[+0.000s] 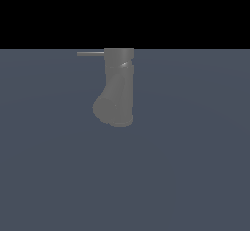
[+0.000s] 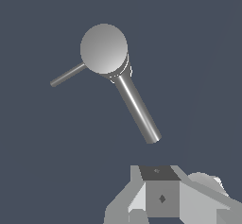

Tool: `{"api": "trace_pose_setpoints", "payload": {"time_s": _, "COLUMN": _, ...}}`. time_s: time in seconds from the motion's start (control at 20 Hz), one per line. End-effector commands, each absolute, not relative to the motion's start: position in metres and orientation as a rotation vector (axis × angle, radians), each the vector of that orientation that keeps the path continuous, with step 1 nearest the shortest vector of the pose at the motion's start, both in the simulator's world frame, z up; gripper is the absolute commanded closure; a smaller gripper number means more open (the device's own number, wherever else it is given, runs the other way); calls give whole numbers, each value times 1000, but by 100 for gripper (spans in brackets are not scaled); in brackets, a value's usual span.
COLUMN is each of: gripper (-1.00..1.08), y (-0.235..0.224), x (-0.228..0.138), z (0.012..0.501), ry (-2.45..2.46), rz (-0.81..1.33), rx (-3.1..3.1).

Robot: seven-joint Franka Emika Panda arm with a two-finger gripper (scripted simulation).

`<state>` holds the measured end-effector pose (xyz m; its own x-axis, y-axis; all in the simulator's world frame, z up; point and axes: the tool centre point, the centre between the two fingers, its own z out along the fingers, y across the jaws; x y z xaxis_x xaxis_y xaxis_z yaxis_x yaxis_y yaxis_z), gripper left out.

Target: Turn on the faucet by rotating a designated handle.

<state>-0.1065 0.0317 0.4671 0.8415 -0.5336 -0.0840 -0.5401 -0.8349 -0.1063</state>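
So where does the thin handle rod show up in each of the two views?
Exterior view: the handle sticks out sideways from the top of the faucet, toward the exterior view's left.
Wrist view: the handle is the slim rod coming off the faucet's round end; it is apart from the tool.
Shared landmark: the chunky faucet body it joins.

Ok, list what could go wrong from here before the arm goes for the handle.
1. The handle is a thin rod beside the far thicker faucet; the gripper could strike the body instead.
2. In the wrist view two rods leave the round head: the thin handle and a thicker spout. Pushing the wrong one is possible.
3. The gripper is clear of both, and whether it is open is not visible.
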Motion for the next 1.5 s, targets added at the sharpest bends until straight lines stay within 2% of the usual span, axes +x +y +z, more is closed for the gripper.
{"api": "trace_pose_setpoints", "payload": {"time_s": 0.0, "gripper": 108, "y": 37, "x": -91, "z": 459, "ry": 942, "rz": 92, "rx": -2860}}
{"api": "trace_pose_setpoints", "payload": {"time_s": 0.8, "gripper": 108, "y": 71, "x": -1, "z": 396, "ry": 1534, "rz": 146, "rx": -2625}}
{"api": "trace_pose_setpoints", "payload": {"time_s": 1.45, "gripper": 108, "y": 104, "x": 61, "z": 331, "ry": 1982, "rz": 106, "rx": -2380}}
